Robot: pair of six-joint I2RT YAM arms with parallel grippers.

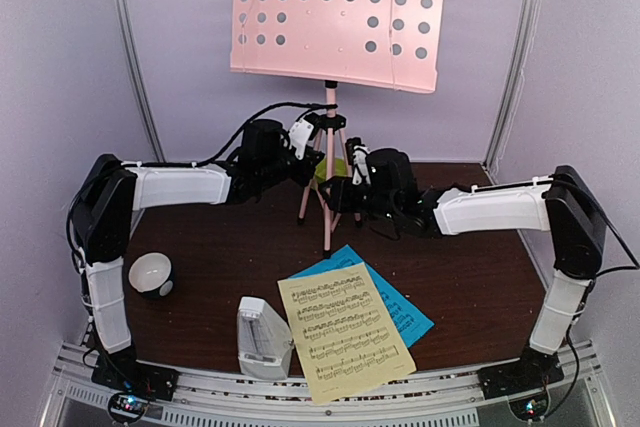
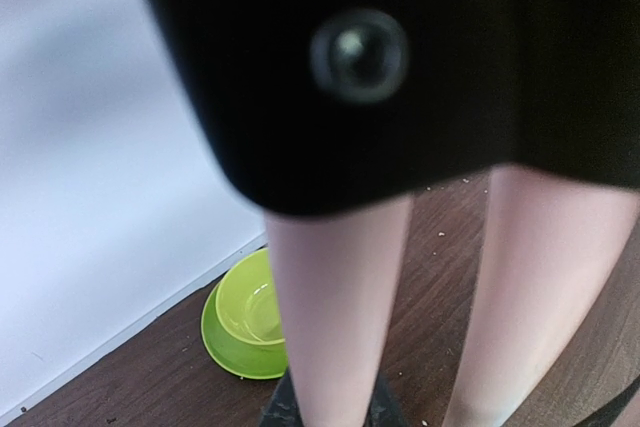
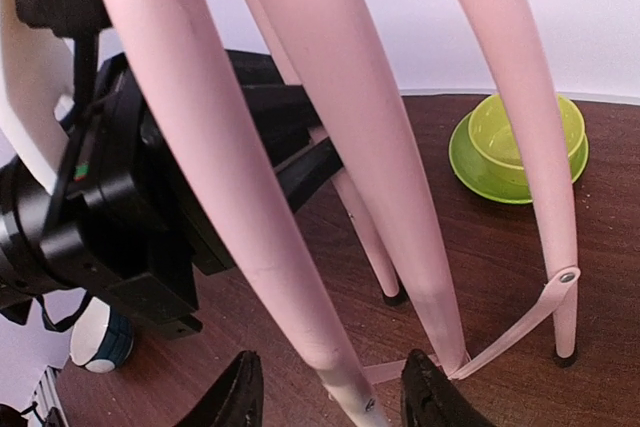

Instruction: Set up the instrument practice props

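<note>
Pink hole-punched music stand stands upright at upper centre. Left of its pole our left gripper sits by the hub; we cannot tell its opening. Right, our right gripper straddles one leg, parted, holding nothing.

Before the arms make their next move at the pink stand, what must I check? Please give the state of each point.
1. Stand upright, feet on table: ok.
2. Right pincer straddles one leg, jaws open, not gripping: not ok for lifting.
3. Left pincer grip on the stand: cannot tell, its camera is blocked.
4. Green bowl near the legs: not ok, may be struck.
5. Music sheets and metronome away from the legs: ok.
</note>
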